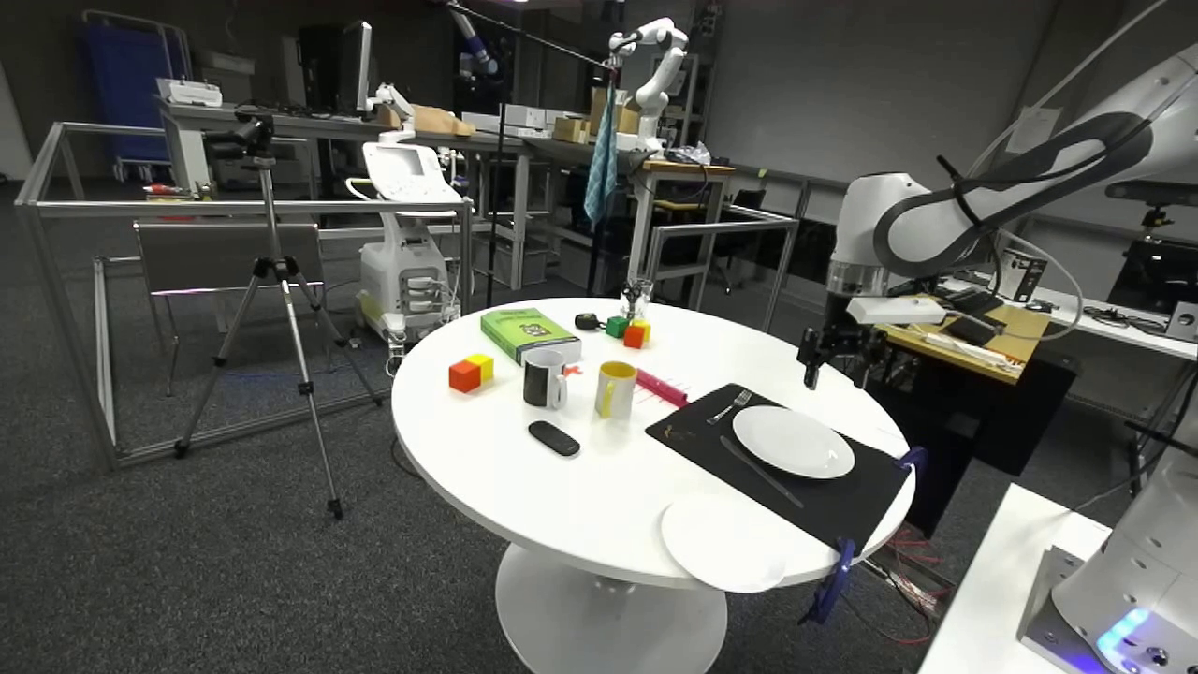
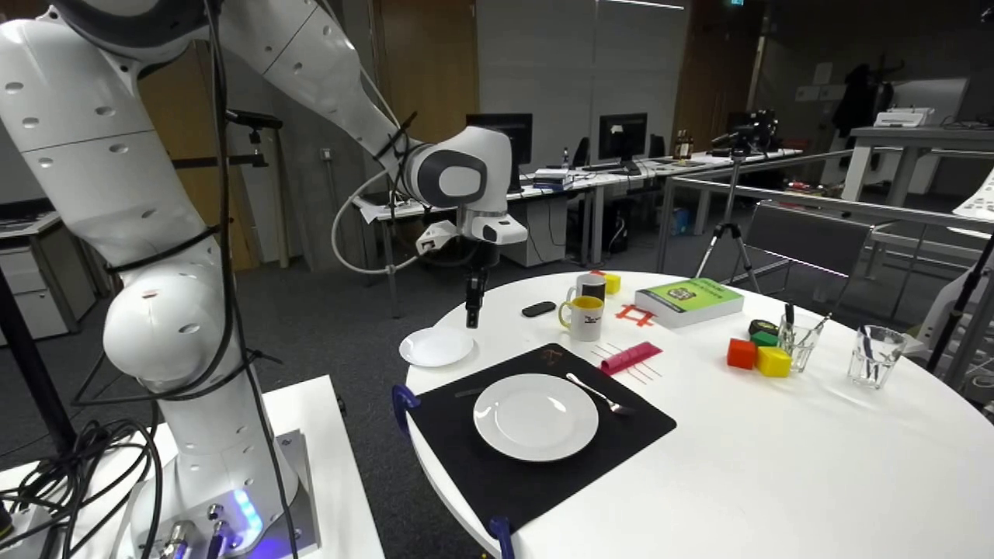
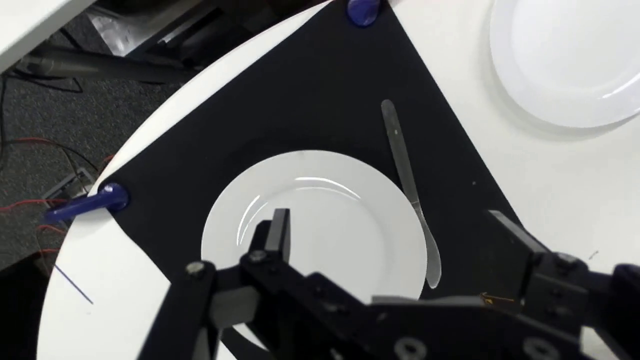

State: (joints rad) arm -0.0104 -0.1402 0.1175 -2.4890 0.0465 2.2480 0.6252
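Observation:
My gripper is open and empty, its fingers wide apart, in the air above the table; it also shows in both exterior views. In the wrist view, a white plate on a black placemat lies below the fingers. A metal knife lies beside the plate. A second white plate lies off the mat on the white table. In both exterior views, a fork lies on the mat at the plate's other side; the wrist view does not show it.
Blue clamps hold the mat at the table edge. Two mugs, a black remote, a pink roll, a green book, red and yellow cubes and glasses stand or lie farther off.

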